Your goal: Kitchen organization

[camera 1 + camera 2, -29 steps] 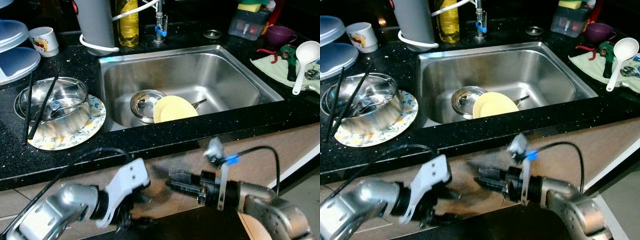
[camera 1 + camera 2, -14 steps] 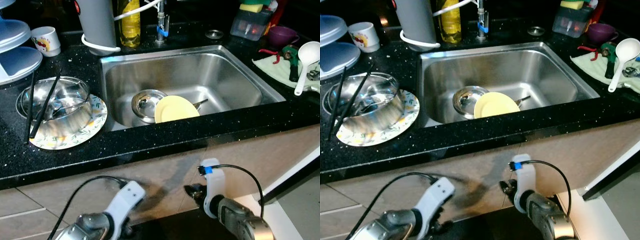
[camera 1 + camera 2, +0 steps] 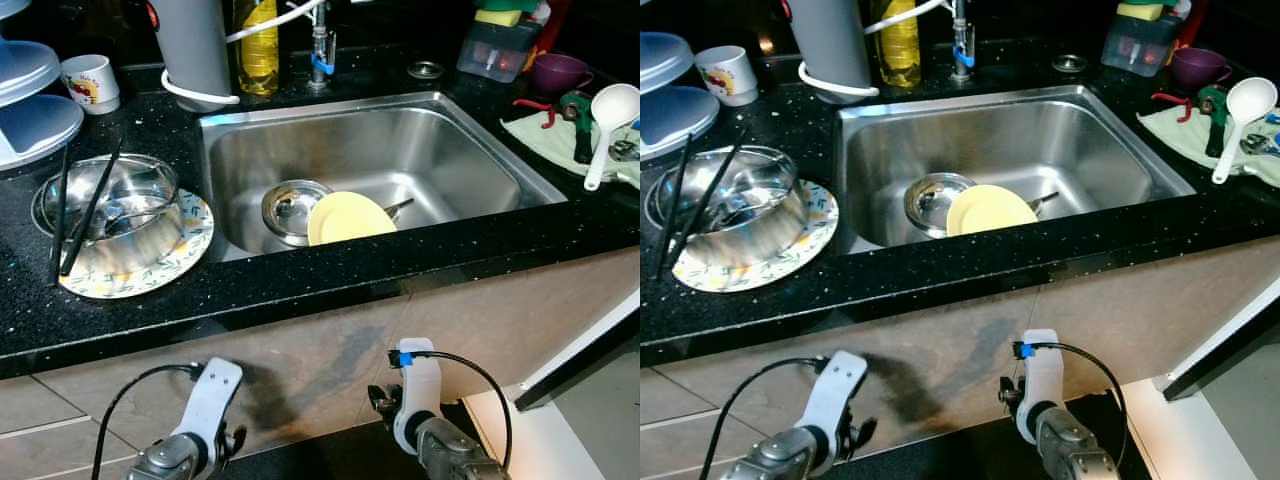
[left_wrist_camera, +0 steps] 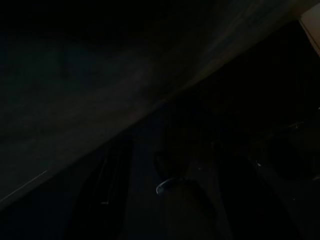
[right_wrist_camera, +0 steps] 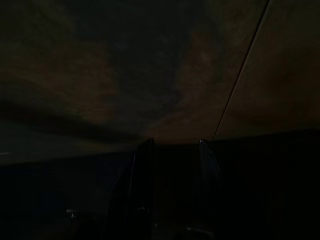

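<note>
A steel sink (image 3: 480, 130) is set into the black counter. In its basin a yellow plate (image 3: 345, 215) leans against a steel bowl (image 3: 288, 207). Left of the sink a steel bowl (image 3: 115, 215) holding black chopsticks (image 3: 85, 210) stands on a leaf-patterned plate (image 3: 192, 240). Both arms hang low in front of the wooden cabinet panel, below the counter edge. My left gripper (image 3: 228, 442) is in deep shade. My right gripper (image 5: 174, 150) points at the panel, open and with nothing between its fingers.
At the back stand a mug (image 3: 90, 80), a grey cylinder (image 3: 193, 45), an oil bottle (image 3: 257, 45) and the faucet (image 3: 320, 50). A white ladle (image 3: 608, 110), a purple cup (image 3: 560, 70) and a cloth lie at the right. Stacked blue-grey lids (image 3: 30, 110) sit far left.
Both arms have dropped from reaching forward under the counter edge to hanging near the picture's bottom. The dishes have not moved.
</note>
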Controlling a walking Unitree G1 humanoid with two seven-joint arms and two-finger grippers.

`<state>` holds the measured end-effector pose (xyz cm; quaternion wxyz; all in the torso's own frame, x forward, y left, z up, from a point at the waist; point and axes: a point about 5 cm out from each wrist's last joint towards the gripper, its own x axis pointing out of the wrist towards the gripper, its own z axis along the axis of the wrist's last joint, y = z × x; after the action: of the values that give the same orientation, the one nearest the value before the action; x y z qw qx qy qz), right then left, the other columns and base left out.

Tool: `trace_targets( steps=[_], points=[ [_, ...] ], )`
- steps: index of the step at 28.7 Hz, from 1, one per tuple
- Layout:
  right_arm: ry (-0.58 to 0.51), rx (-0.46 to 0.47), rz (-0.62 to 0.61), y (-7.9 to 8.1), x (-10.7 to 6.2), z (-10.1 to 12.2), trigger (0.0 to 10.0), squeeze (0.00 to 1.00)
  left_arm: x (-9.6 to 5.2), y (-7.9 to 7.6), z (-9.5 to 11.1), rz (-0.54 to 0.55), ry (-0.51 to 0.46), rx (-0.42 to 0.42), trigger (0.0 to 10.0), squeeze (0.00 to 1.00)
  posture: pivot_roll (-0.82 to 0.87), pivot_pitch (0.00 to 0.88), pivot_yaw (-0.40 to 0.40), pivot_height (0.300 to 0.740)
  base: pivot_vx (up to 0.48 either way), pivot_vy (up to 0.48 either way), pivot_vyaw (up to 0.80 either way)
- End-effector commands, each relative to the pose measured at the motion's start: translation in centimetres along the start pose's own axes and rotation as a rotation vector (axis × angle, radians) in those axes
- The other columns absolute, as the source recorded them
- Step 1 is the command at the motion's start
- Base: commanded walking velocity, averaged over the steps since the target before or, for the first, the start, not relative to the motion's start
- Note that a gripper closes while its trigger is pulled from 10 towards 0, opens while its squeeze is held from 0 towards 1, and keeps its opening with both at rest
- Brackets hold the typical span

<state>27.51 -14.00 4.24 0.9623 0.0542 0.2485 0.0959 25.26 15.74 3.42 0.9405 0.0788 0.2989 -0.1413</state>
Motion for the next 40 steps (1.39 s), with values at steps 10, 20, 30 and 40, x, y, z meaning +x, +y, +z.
trace_targets(
  steps=[10, 20, 30, 40],
  points=[
    [-0.019, 0.009, -0.039, -0.5, 0.1, -0.5, 10.0, 0.0, 0.6, 0.1, -1.2, 0.052, 0.0, 0.039, 10.0, 0.0, -0.09, 0.228, -0.014, 0.74, 0.0, 0.0, 0.0],
    [-0.01, 0.003, 0.042, -0.6, 0.2, 0.3, 10.0, 0.0, 0.4, 0.5, -0.2, 0.056, -0.056, 0.034, 10.0, 0.0, -0.08, 0.235, -0.005, 0.74, 0.0, 0.0, 0.0],
    [0.212, -0.026, 0.009, -1.1, 0.8, -5.1, 10.0, 0.0, 2.3, -0.8, -3.0, 0.006, 0.03, 0.072, 10.0, 0.0, -0.06, 0.224, -0.032, 0.74, 0.0, 0.0, 0.0],
    [0.378, -0.005, 0.024, 1.7, 0.6, -10.0, 10.0, 0.0, 1.4, 1.9, -5.2, 0.101, 0.092, 0.092, 10.0, 0.0, -0.02, 0.195, -0.03, 0.74, 0.0, 0.0, 0.0]
  ],
)
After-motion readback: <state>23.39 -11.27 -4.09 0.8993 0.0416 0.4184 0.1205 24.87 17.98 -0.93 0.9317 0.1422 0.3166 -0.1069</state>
